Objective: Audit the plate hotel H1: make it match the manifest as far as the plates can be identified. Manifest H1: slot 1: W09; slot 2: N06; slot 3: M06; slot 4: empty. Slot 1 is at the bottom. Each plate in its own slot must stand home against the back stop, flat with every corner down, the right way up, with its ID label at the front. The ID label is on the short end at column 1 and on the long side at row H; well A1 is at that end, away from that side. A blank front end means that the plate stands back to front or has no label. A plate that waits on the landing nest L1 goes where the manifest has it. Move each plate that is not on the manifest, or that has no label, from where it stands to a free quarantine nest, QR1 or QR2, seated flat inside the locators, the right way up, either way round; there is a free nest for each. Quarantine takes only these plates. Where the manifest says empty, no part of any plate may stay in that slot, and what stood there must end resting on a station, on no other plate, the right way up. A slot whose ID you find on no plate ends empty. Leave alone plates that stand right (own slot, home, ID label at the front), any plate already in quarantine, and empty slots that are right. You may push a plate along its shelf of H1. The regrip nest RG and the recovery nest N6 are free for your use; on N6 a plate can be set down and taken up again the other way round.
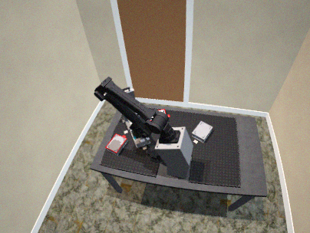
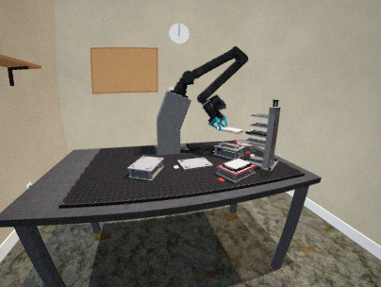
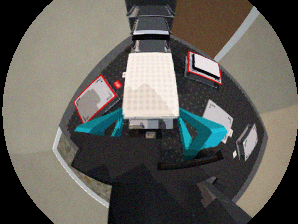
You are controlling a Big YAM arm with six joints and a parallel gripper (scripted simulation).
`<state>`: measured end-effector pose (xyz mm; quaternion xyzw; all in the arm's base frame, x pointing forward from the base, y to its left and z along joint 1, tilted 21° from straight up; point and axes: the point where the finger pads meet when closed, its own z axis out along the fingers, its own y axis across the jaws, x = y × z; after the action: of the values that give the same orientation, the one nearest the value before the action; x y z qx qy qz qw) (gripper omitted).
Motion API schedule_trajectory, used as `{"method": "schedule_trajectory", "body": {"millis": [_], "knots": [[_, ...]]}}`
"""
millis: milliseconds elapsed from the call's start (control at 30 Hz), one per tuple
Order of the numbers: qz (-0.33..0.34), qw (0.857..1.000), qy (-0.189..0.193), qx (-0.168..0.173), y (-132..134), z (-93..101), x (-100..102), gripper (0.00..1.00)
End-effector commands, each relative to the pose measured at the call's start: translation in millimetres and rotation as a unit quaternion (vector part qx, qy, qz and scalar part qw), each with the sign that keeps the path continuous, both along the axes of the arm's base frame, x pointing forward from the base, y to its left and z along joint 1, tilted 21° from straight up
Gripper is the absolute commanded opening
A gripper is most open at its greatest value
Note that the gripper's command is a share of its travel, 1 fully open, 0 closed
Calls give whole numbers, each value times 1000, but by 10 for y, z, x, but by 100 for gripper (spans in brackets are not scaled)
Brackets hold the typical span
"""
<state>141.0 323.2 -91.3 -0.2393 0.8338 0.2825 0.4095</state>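
Here the gripper (image 3: 152,129) fills the near part of the wrist view, its teal fingers spread wide on either side of a white plate (image 3: 150,90), gripping it across its width. The plate is held level in the air, its long axis pointing away from the wrist toward the hotel (image 3: 152,3). In the exterior view the gripper (image 2: 218,124) hangs above the table (image 2: 42,194) with the plate (image 2: 231,129) sticking out toward the hotel (image 2: 273,137), about level with its upper shelves and not yet inside any slot. Below on the mat (image 2: 113,186), nearest the camera, a raised grey nest stands empty, then a flat pale nest (image 2: 194,163), then a red-rimmed nest (image 2: 235,169) with a plate in it beside the hotel's foot. Behind that stands another nest (image 2: 229,150) carrying something, though its contents are too small to make out. The hotel's shelves look dark and thin; whether any hold plates is hard to say from here. Farther back the arm's grey pedestal (image 2: 171,124) rises from the table, and on the wall hang a corkboard (image 2: 124,70) and a round clock (image 2: 178,33).
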Motion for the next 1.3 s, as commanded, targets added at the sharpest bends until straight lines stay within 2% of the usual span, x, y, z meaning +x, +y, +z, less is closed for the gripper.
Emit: {"method": "schedule_trajectory", "body": {"millis": [0,1267], "knots": [[-5,1000,-1,-14,-186,97,11,86],[-3,1000,-1,-12,-290,400,0,86]]}}
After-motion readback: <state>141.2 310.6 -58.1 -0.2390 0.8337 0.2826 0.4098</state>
